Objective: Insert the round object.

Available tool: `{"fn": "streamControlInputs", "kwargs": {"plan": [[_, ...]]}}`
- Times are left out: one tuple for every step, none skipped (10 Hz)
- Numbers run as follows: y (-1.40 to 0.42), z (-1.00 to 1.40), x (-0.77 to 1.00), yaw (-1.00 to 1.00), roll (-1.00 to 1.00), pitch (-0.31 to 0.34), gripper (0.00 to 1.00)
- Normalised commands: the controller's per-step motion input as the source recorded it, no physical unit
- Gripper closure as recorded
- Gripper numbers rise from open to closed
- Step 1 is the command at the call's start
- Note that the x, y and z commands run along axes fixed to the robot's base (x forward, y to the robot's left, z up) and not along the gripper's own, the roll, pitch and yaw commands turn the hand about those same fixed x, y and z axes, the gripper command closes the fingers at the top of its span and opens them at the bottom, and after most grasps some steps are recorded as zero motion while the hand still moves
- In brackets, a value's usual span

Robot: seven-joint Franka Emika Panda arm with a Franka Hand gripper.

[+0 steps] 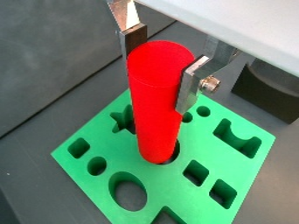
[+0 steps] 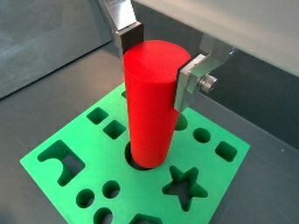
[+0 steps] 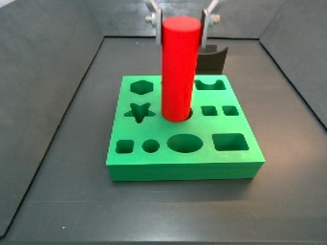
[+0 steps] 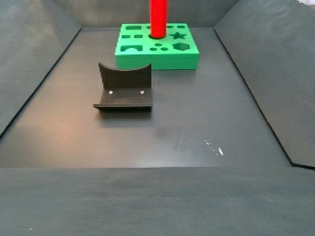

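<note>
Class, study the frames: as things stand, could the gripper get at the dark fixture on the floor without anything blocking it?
Probably not at once. The gripper is shut on the round object, whose lower end is just above a hole of the green block. The fixture stands apart on open floor, so once the gripper lets go, the way looks free.

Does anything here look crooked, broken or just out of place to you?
Nothing stands out. The red cylinder stands upright with its lower end just above a round hole of the green block, and the gripper holds it near the top. The fixture stands apart on the floor, in front of the block.
</note>
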Motion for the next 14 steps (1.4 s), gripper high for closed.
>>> {"fn": "streamControlInputs", "kwargs": {"plan": [[0.06, -0.29, 0.21, 0.00, 0.01, 0.041, 1.00], [0.00, -0.32, 0.36, -0.01, 0.00, 0.036, 1.00], [0.09, -0.30, 0.32, -0.02, 0.00, 0.066, 1.00], [0.20, -0.27, 0.07, 0.00, 0.06, 0.064, 1.00], [0.11, -0.22, -0.21, -0.09, 0.00, 0.000, 1.00], [0.01, -0.17, -0.23, -0.09, -0.05, -0.011, 1.00], [0.00, -0.12, -0.14, 0.00, -0.11, -0.034, 1.00], [-0.05, -0.09, 0.00, 0.00, -0.11, -0.004, 1.00], [-0.11, -0.07, 0.01, 0.00, -0.08, 0.000, 1.00], [-0.14, -0.02, 0.03, -0.01, -0.06, 0.000, 1.00], [-0.12, -0.07, 0.00, 0.00, -0.07, -0.007, 1.00], [0.00, -0.18, 0.03, 0.00, -0.05, 0.000, 1.00], [0.00, -0.24, 0.06, 0.00, 0.00, 0.000, 1.00], [0.00, -0.37, 0.08, 0.00, 0.06, 0.000, 1.00]]}}
